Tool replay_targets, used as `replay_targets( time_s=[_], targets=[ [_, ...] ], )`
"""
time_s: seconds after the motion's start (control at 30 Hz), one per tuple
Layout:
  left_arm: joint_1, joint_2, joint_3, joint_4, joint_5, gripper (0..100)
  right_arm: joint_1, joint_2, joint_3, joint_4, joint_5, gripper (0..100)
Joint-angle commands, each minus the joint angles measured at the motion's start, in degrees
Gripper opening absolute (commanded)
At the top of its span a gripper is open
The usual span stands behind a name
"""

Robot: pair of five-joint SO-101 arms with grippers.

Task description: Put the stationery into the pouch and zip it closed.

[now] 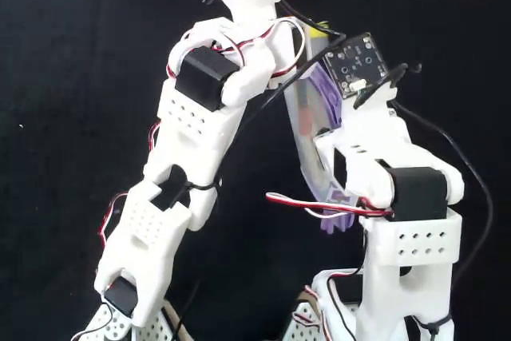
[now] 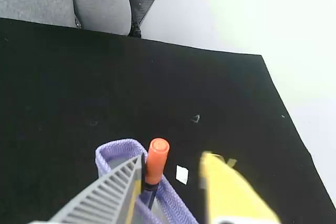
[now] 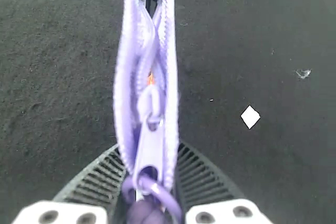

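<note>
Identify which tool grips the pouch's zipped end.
The right tool, clamped on the pouch beside the zipper pull; the left tool sits at the open end.

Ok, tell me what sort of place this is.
Probably an indoor robotics lab or hobby workbench: two white robot arms stand side by side at a table draped in black cloth, with a purple pouch between them and pale, smooth floor beyond the table's edge.

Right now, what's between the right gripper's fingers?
The purple pouch, at its zipper end, with the right gripper shut on it. Seen in the right wrist view.
</note>
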Motion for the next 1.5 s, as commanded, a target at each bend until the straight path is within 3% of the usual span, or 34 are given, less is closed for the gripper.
replay_targets(
  time_s=[0.0,0.2,0.37,0.57,0.73,1.07,1.27,1.47],
  targets=[
    [0.92,-4.04,-2.07,-1.93,-0.79,23,-0.35,-1.36,-0.40,-0.97,0.53,1.1],
    [-5.41,-6.59,-2.07,-9.41,-0.44,24,-0.35,-1.36,-0.40,-0.88,0.53,1.1],
    [-19.21,-11.69,-1.98,-15.21,-0.26,23,-0.35,-1.45,-0.22,-0.88,0.53,1.1],
    [-34.77,-9.23,1.80,-11.69,7.12,23,-0.35,-1.45,-0.13,-0.79,0.53,1.1],
    [-33.36,2.81,9.45,-14.42,10.46,23,-0.35,-1.45,-0.13,-0.79,0.53,1.1],
    [-24.31,22.07,7.87,-15.38,10.20,23,-0.35,-1.45,-0.40,0.00,0.53,1.1],
    [-23.96,25.93,1.71,-9.32,1.93,23,-0.44,-1.45,-0.31,-0.35,0.53,1.1],
    [-27.21,24.70,-2.07,1.14,1.67,23,-0.70,-1.19,-0.48,-1.58,-5.36,1.1]
  ],
)
